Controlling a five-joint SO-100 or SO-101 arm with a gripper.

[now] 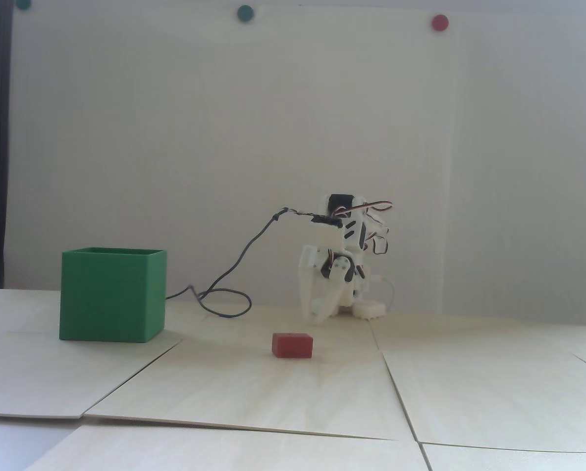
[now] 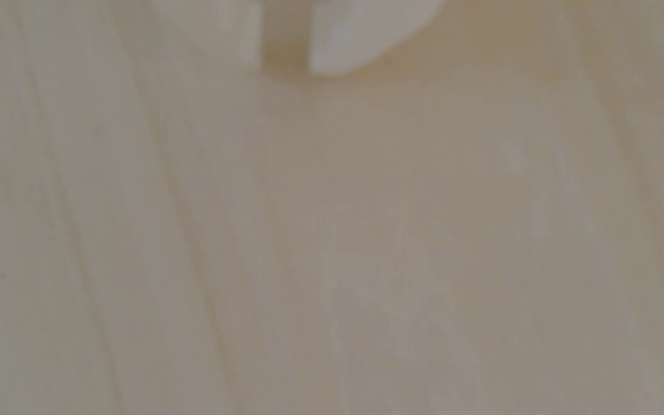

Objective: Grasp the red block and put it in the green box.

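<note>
— Block position? The red block [image 1: 293,345] is seen lying flat on the table [image 1: 469,392], near the middle, untouched.

— And the green box [image 1: 112,296]?

— It is set upright toward the table's left edge in the fixed view, well apart from the block.

— The gripper [image 1: 312,314]?

— It is folded down by the far edge behind the block, tips close to the wood. A narrow gap between the jaws is shown in the blurred wrist view; nothing is pinched.
</note>
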